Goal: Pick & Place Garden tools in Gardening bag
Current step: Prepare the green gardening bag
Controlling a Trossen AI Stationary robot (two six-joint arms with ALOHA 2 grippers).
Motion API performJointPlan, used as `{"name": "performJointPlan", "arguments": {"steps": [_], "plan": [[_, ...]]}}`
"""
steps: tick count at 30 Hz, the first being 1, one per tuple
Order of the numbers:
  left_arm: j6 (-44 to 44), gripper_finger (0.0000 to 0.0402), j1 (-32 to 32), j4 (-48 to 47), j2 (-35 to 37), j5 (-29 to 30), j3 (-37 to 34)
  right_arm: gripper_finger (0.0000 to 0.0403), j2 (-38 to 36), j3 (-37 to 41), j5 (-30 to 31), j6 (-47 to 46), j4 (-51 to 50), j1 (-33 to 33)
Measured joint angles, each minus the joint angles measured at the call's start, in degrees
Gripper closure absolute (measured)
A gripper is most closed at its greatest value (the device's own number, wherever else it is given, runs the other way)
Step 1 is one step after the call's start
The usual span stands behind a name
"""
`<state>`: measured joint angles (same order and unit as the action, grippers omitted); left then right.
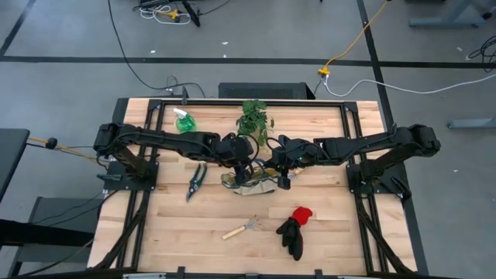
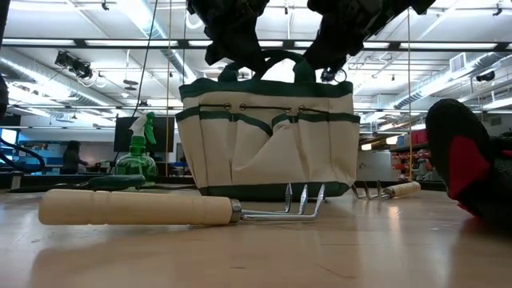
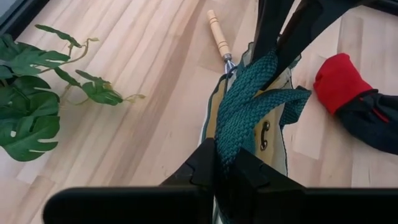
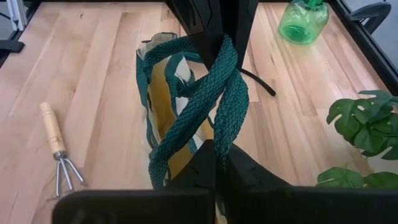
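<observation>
In the high view both arms are covering part of the gardening bag (image 1: 249, 184), but its opening and inside are partly showing. Left gripper (image 3: 219, 163) and right gripper (image 4: 215, 163) fingertips are near the middle of the wrist pics; green handles (image 3: 245, 99) are hiding the pads. In the low view both grippers are running off the top edge. Gloves (image 2: 468, 164) are getting cut at the right edge, blurred. Pruning shears (image 1: 197, 180) are too small for detail. Spray bottle (image 2: 136, 156) is sitting partly behind the near hand rake (image 2: 160, 208).
</observation>
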<state>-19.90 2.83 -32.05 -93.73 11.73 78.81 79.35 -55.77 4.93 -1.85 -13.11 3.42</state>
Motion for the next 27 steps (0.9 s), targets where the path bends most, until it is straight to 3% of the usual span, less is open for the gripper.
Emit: {"name": "performJointPlan", "arguments": {"steps": [12,27], "plan": [[0.03,0.0325,0.01,-0.13,0.02,-0.01,0.0,0.0397,-0.02,0.0,0.04,0.33,-0.35,0.0],[0.17,0.0321,0.02,-0.22,0.04,-1.55,0.0,0.0398,-0.04,0.0,0.17,0.42,-0.76,-0.38]]}}
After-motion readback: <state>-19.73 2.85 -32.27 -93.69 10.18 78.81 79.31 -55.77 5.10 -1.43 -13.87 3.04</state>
